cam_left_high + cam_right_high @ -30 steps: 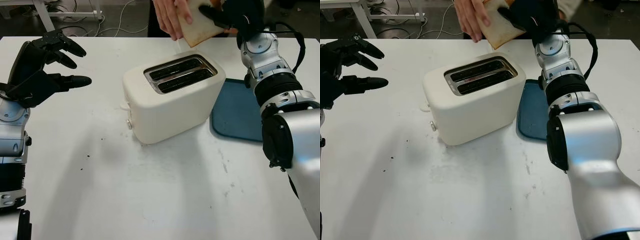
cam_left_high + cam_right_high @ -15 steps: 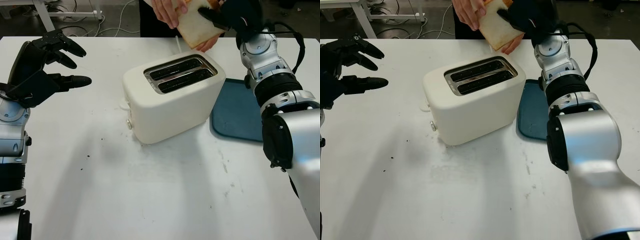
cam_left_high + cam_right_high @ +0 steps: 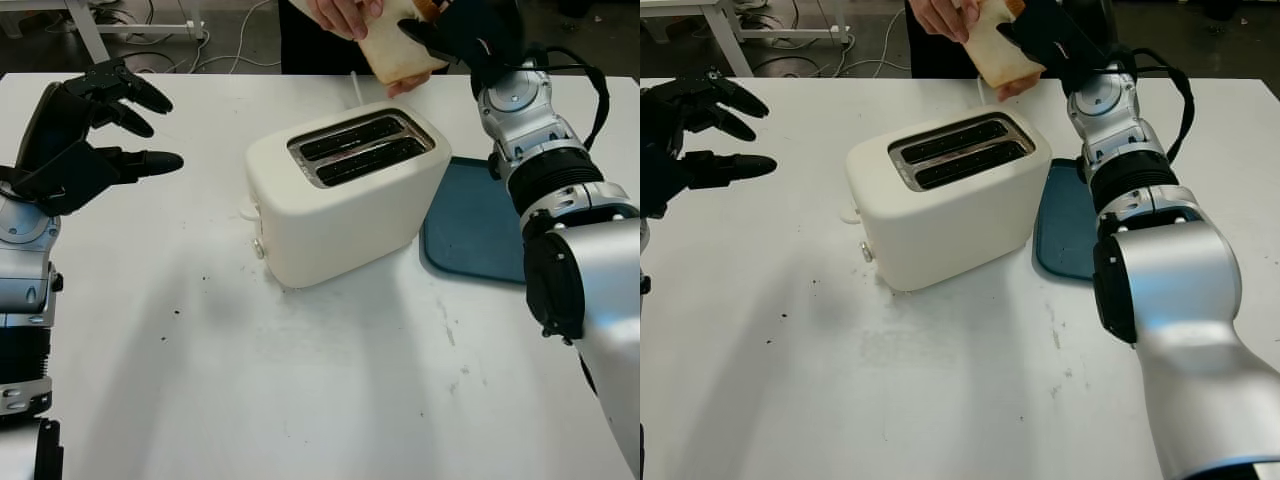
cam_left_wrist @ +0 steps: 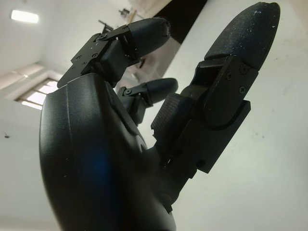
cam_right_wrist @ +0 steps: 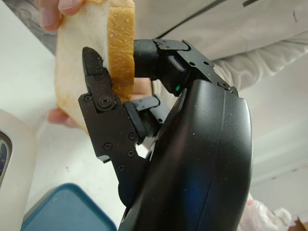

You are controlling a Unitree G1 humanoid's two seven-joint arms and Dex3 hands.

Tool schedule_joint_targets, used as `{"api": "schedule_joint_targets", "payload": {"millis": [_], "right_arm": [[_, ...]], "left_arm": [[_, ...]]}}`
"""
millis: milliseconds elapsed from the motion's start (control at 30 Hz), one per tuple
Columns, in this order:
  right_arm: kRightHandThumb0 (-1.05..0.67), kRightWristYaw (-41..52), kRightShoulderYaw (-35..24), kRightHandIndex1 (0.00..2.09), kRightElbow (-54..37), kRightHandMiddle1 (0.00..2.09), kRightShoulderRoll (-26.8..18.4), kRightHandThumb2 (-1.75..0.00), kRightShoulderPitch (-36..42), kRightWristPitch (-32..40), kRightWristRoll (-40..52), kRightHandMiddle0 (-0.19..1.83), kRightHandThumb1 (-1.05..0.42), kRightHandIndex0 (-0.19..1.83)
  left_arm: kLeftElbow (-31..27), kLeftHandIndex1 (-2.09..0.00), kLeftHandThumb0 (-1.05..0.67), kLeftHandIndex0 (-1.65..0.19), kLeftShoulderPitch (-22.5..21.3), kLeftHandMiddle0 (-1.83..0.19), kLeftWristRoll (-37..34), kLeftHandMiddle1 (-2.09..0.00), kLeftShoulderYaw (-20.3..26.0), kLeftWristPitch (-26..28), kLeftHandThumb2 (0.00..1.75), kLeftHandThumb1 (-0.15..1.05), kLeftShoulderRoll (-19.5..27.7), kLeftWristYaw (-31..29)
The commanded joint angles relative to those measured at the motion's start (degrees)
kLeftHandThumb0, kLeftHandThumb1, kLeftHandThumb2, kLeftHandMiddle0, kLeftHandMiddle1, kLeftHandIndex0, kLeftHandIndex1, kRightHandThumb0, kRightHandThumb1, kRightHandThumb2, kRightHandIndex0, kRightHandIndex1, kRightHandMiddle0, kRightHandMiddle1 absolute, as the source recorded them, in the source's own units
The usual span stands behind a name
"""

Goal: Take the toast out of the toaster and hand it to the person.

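Note:
A slice of toast (image 3: 398, 52) hangs in the air beyond the far side of the white toaster (image 3: 340, 200), whose two slots stand empty. My right hand (image 3: 446, 26) is shut on the slice, with the thumb (image 5: 102, 108) on one face and a finger on the other. A person's hand (image 3: 345, 14) grips the toast's upper edge, and the person's other hand (image 3: 406, 84) sits just under it. My left hand (image 3: 95, 135) is open above the table at the far left, well away from the toaster.
A blue tray (image 3: 475, 225) lies on the white table (image 3: 330, 400) right of the toaster, under my right forearm. The person stands at the table's far edge. Small dark crumbs dot the table in front of the toaster.
The toast and my right hand have stayed in about the same place. The person's second hand has come in under the slice. My left hand has stayed still.

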Motion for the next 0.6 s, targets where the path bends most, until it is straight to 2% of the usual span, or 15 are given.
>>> {"api": "schedule_joint_targets", "payload": {"millis": [0,200,567], "right_arm": [[-0.28,-0.08,-0.42,1.75,0.18,1.74,-0.27,-0.18,0.69,-0.47,0.49,0.78,-0.92,0.94],[-0.32,-0.03,-0.52,1.75,0.23,1.75,-0.32,-0.18,0.58,0.28,0.42,0.75,-0.92,0.84],[-0.3,1.55,0.37,1.75,0.32,1.75,-1.21,-0.19,1.12,-0.55,-0.39,0.79,-0.92,0.98]], "left_arm": [[-0.14,-1.2,-1.05,-0.48,0.14,-0.46,0.31,-1.34,0.08,-0.33,0.0,0.72,0.28,0.43],[-0.27,-1.21,-1.05,-0.48,0.12,-0.46,0.05,-1.36,0.17,-0.07,0.0,0.71,0.08,0.43],[-0.01,-1.21,-1.05,-0.48,0.24,-0.46,0.1,-1.34,0.2,-0.34,0.0,0.71,0.21,0.4]]}}
